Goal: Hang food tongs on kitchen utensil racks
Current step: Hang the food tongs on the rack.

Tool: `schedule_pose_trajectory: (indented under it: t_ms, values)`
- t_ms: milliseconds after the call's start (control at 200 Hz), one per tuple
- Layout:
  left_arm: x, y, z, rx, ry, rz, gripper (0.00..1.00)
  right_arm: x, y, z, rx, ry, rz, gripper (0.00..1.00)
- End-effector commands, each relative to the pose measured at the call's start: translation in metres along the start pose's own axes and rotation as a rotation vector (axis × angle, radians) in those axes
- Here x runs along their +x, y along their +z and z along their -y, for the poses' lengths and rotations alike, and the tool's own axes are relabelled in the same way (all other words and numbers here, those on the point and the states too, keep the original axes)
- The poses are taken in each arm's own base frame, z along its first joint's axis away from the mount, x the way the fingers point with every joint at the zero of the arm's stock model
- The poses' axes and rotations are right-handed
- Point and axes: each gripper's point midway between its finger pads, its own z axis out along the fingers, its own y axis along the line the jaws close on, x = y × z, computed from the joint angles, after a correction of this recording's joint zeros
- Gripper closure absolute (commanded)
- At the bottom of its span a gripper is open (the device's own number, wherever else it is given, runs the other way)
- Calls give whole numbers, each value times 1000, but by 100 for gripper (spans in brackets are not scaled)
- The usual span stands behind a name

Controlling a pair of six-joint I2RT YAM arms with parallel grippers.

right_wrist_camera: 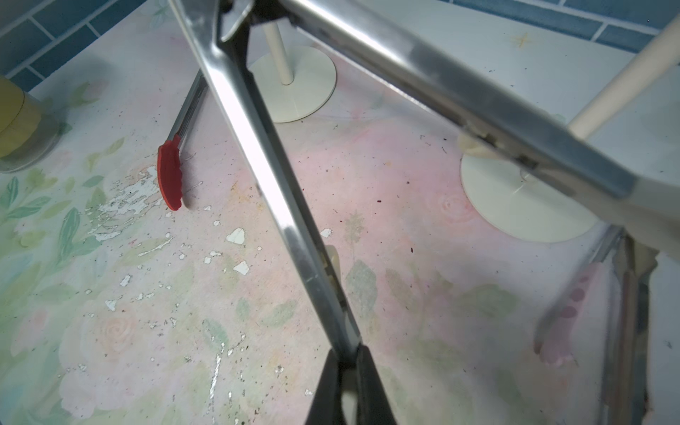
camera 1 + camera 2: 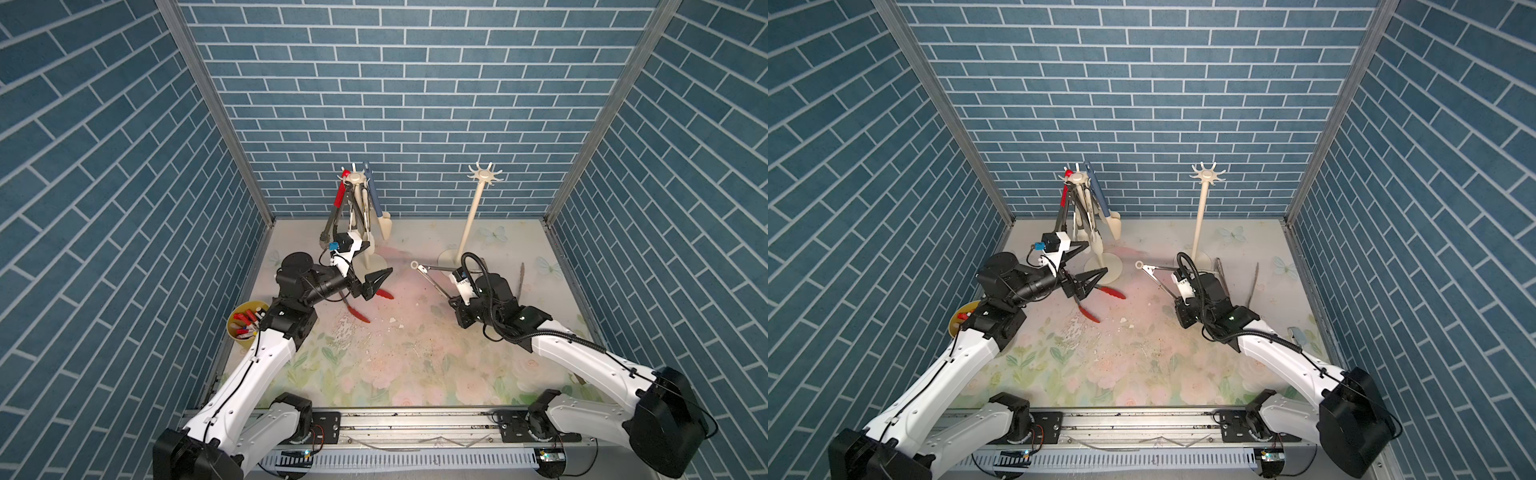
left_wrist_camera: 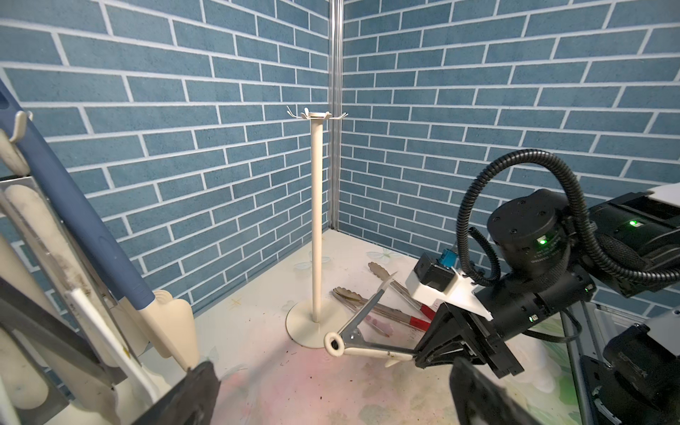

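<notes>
Right jaws: pinching 1 arm of your white-ringed tongs (image 1: pixel 254 147), ring free ahead for hooking.
Left jaws: spread over the red-tipped tongs (image 1: pixel 170 176), probably next.
Empty rack (image 3: pixel 317 220): just beyond right jaws.

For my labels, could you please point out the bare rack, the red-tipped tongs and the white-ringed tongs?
Bare rack (image 2: pixel 474 216): top view, the pole.
Red-tipped tongs (image 2: pixel 384 294): top view, a red tip.
White-ringed tongs (image 2: pixel 414 264): top view, the ring.
</notes>
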Motion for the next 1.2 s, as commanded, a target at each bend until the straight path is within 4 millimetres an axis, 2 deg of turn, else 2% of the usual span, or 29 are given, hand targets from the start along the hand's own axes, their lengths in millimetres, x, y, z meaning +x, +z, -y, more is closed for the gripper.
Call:
schedule_pose_trajectory:
  t_ms: [0, 200, 505, 975, 1190]
  values:
    - [4, 2, -1, -4, -4, 0, 1, -29, -19, 6, 45, 25, 157, 100]
    - [1, 2, 0, -4, -2, 6, 1, -34, -45, 13, 92, 29, 247, 100]
    - [-1, 1, 1, -5, -2, 15, 1, -44, -72, 22, 145, 46, 298, 100]
    - [-3, 0, 3, -3, -1, 19, 1, -80, -116, 33, 221, 93, 399, 100]
    - [-2, 1, 3, -2, -2, 16, 1, -96, -130, 46, 294, 118, 439, 100]
